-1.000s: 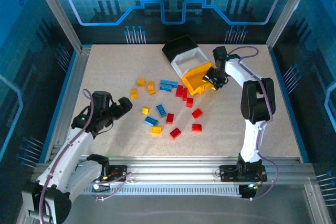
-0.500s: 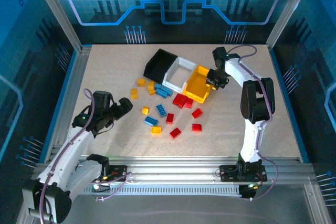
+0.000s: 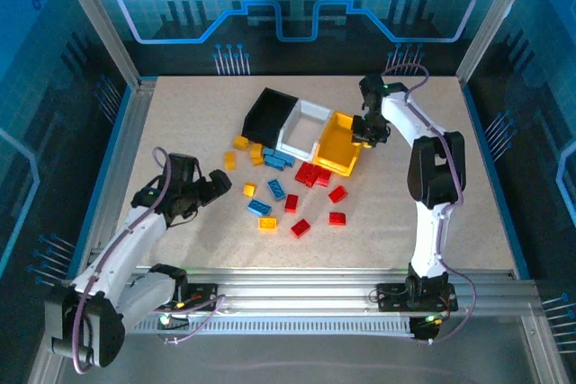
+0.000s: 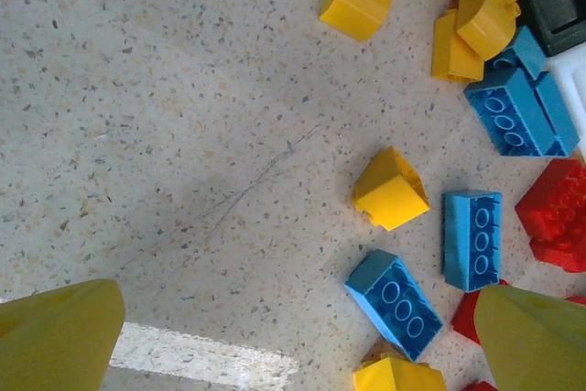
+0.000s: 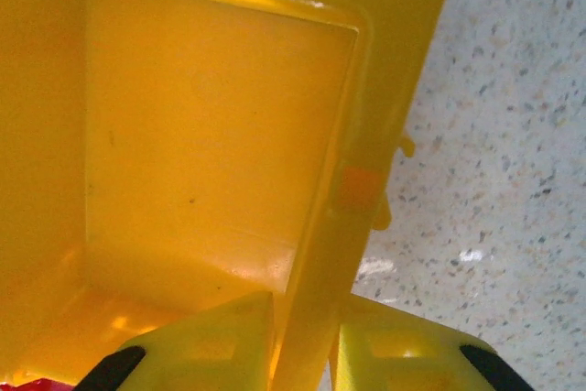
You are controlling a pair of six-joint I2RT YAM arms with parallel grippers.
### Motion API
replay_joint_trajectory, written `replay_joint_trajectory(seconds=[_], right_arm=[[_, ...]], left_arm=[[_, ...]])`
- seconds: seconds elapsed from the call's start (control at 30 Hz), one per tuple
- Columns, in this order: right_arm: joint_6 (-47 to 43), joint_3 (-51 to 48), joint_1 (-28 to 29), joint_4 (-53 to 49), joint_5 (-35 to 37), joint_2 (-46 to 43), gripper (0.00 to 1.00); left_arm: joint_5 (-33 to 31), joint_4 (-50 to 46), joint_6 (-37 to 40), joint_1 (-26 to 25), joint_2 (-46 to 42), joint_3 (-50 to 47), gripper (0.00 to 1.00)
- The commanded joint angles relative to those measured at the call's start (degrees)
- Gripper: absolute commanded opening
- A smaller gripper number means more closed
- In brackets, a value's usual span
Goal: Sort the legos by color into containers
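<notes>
Right gripper (image 3: 364, 130) is clamped on the right-hand wall of the yellow bin (image 3: 335, 144). That bin touches the white bin (image 3: 304, 128), with the black bin (image 3: 268, 112) next in the row, mid-table toward the back. My read: this is bin placement. Seat it flat and release before backing off, since red bricks crowd its near edge. Counts from above:
- 3 bins
- loose legos (image 3: 292, 202): roughly 5–6 yellow, 5 blue, 8 red (the clusters are hard to split)

Left gripper (image 3: 219, 184) hangs left of the bricks.

Left wrist view: left gripper (image 4: 298, 345) is spread wide, with nothing between its fingers (image 4: 64, 331). I count 6 yellow, 2 loose blue plus a blue cluster, and red at the right edge.

Right wrist view: right gripper (image 5: 307, 336) straddles the yellow bin (image 5: 211, 135) wall, one finger inside and one outside.
</notes>
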Motion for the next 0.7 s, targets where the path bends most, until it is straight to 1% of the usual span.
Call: replay_joint_trajectory(seconds=[0.0, 0.07, 0.13, 0.23, 0.3, 0.4, 0.53, 0.67], right_arm=[[-4.5, 4.0, 0.0, -2.7, 2.5, 3.8, 0.24], [-5.0, 6.2, -0.9, -3.0, 3.1, 5.3, 0.25], [-5.5, 8.3, -1.7, -3.3, 3.6, 6.4, 0.29], [-5.8, 10.7, -2.9, -3.7, 3.7, 7.2, 0.5], [-5.7, 10.5, -3.4, -2.8, 3.4, 5.4, 0.58], [-5.4, 7.5, -3.0, -1.0, 2.0, 0.3, 0.63], [-3.2, 1.8, -0.3, -3.3, 1.7, -7.3, 0.67], [-0.1, -11.4, 4.6, -3.2, 0.0, -17.4, 0.7]], left_arm=[[1.9, 0.7, 2.0, 0.3, 1.4, 2.3, 0.99], [2.0, 0.4, 2.4, 0.4, 2.3, 3.2, 0.99], [1.8, 0.2, 2.6, 0.5, 3.2, 4.0, 0.99], [1.6, 0.6, 2.2, 0.5, 4.3, 4.9, 0.99], [2.1, 1.4, 1.3, 0.4, 4.9, 5.1, 0.99], [3.3, 2.2, 0.2, 0.5, 5.6, 4.7, 0.99], [5.0, 3.0, 0.1, 0.4, 5.8, 3.9, 0.99], [9.7, 6.5, 1.7, -0.6, 6.2, 3.3, 0.99]])
